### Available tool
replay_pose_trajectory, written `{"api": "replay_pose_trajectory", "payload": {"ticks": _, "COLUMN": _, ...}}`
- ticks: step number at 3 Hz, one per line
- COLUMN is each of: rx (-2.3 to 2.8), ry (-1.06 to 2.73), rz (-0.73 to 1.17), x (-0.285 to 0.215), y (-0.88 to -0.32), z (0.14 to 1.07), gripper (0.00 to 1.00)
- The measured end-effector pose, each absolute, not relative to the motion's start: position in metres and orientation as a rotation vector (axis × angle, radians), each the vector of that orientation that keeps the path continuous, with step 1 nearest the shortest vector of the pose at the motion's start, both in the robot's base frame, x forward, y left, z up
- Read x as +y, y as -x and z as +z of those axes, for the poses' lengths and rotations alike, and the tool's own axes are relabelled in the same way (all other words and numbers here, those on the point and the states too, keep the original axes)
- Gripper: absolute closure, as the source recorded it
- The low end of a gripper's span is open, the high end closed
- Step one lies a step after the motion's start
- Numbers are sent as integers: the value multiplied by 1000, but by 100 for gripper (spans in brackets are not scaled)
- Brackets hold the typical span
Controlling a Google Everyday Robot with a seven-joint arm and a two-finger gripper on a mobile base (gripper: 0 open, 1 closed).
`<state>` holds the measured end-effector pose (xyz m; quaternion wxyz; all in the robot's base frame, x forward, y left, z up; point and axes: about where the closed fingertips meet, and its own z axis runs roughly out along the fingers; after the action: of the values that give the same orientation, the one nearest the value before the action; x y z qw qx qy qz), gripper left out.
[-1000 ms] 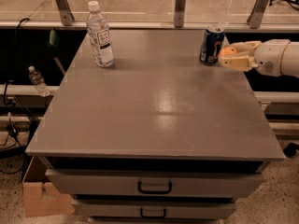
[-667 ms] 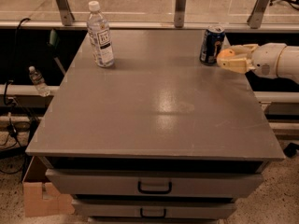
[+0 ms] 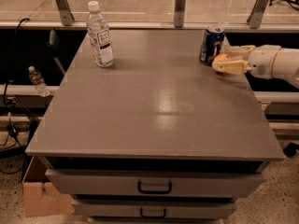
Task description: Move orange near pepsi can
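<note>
Orange let go in gripper, claw open round it, at right rear of table, just beside pepsi can. Likely light, firm, smooth-skinned (round, may roll on release). Best grip across widest middle.

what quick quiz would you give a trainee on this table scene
1. True or false: the water bottle lies on its side.
2. Where is the orange? A) let go between the open fingers, right beside the pepsi can; B) next to the water bottle; C) inside a drawer.
3. How many drawer handles are in view?

Key: 1 false, it stands upright; 2 A; 3 two.
</note>
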<state>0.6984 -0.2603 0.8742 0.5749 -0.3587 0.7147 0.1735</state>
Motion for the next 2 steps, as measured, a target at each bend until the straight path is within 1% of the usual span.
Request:
{"api": "replay_pose_trajectory", "payload": {"ticks": 1, "rx": 1672, "ry": 838, "rz": 412, "x": -260, "y": -701, "z": 872, "gripper": 0}}
{"api": "replay_pose_trajectory", "payload": {"ticks": 2, "rx": 1666, "ry": 838, "rz": 407, "x": -260, "y": -698, "z": 874, "gripper": 0}}
